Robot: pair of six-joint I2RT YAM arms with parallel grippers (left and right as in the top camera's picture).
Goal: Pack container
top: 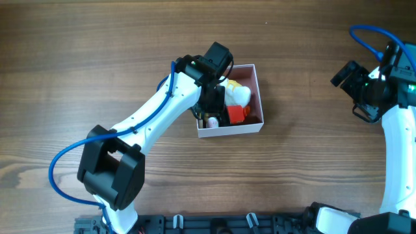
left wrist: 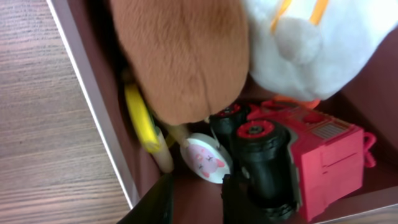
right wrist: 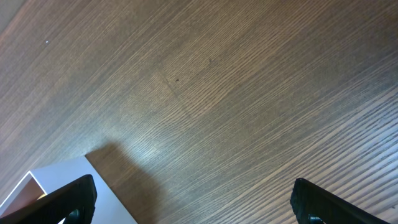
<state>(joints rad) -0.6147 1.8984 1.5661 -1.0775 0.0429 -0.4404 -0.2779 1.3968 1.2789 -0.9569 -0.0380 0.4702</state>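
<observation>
The container [top: 259,91] is a square low box, white outside and dusty pink inside, at the table's middle. It holds a white plush [top: 239,95], a red toy truck [top: 236,114] and other toys. My left gripper [top: 211,118] reaches down into its left side. In the left wrist view its fingers [left wrist: 194,202] are slightly apart and empty over the pink floor, beside the box wall [left wrist: 93,106]. Just ahead lie a small round pink-faced disc [left wrist: 206,158], a brown plush [left wrist: 186,56], the truck [left wrist: 311,162] and a yellow ring [left wrist: 140,118]. My right gripper [top: 354,88] is open and empty at the far right.
The white plush [left wrist: 317,43] lies near the box's middle. In the right wrist view my open fingers [right wrist: 193,208] hang over bare wood, with a corner of the box [right wrist: 62,177] at lower left. The arm bases stand along the front edge.
</observation>
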